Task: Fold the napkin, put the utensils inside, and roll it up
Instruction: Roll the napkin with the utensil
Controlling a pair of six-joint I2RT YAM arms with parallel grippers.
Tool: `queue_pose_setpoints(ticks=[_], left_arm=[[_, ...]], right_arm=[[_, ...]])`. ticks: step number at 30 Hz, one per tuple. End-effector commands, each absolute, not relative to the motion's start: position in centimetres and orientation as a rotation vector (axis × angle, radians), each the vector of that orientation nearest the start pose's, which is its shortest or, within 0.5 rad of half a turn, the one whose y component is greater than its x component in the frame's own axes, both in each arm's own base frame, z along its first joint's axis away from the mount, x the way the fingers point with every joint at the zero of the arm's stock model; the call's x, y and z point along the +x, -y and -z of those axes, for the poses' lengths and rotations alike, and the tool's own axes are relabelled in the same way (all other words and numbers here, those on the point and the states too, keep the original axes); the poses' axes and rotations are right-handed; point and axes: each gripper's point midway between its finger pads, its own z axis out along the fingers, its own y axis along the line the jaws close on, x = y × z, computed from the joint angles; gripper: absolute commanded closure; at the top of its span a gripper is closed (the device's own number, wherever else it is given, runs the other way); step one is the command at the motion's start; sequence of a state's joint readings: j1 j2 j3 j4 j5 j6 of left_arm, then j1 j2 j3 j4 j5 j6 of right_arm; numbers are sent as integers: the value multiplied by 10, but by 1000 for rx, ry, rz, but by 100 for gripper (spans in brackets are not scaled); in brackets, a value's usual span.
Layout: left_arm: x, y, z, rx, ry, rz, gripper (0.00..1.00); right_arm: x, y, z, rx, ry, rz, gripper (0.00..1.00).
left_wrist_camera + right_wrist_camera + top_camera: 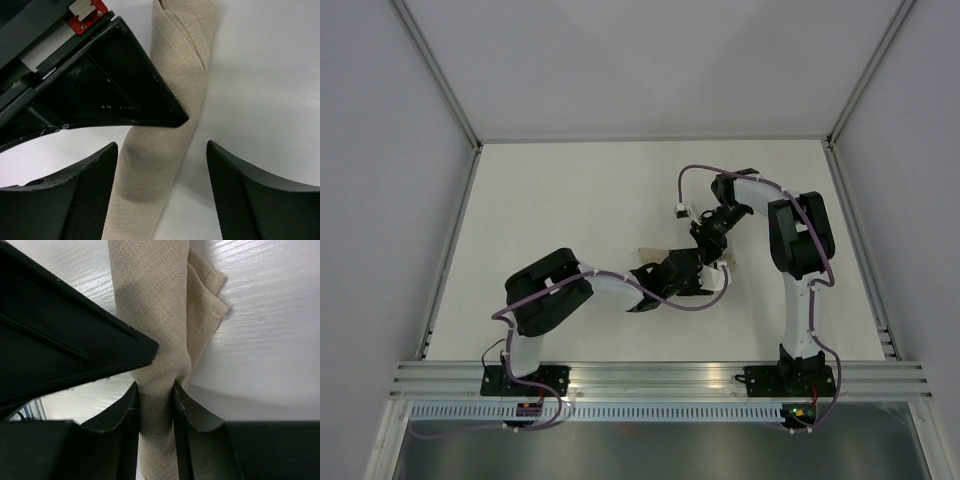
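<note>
**One rolled napkin, just right of the tabletop centre**

I see my right pincer clamped tight around the roll, cloth pinched between its fingers. My left pincer stands open, one finger on each side of the same roll.

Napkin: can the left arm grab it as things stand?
Probably yes: the left tool stands open astride the napkin. The right tool, shut on the napkin just ahead, crowds it but shouldn't block closing.
</note>
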State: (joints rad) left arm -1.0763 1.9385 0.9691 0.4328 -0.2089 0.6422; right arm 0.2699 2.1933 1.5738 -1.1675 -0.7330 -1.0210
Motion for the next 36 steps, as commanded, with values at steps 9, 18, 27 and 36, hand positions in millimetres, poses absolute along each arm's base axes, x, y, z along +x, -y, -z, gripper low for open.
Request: queue_pose_setpoints(ticks=[9,18,27,36], left_arm=[[297,400,-24,1671,-1493,59,51],[300,406,-28,1689,-1627,237,70],[282,401,-13,1712,-1747,328,74],[275,410,-10,1678,-1846,416,73]], right_arm=[[296,-158,33,-1739,-2434,-1057,80],[309,-160,29,-1699,-2431,-995,55],[356,-167,5,-1460,-2395,-758,37],[431,-141,-41,-940,-2361,-528,32]])
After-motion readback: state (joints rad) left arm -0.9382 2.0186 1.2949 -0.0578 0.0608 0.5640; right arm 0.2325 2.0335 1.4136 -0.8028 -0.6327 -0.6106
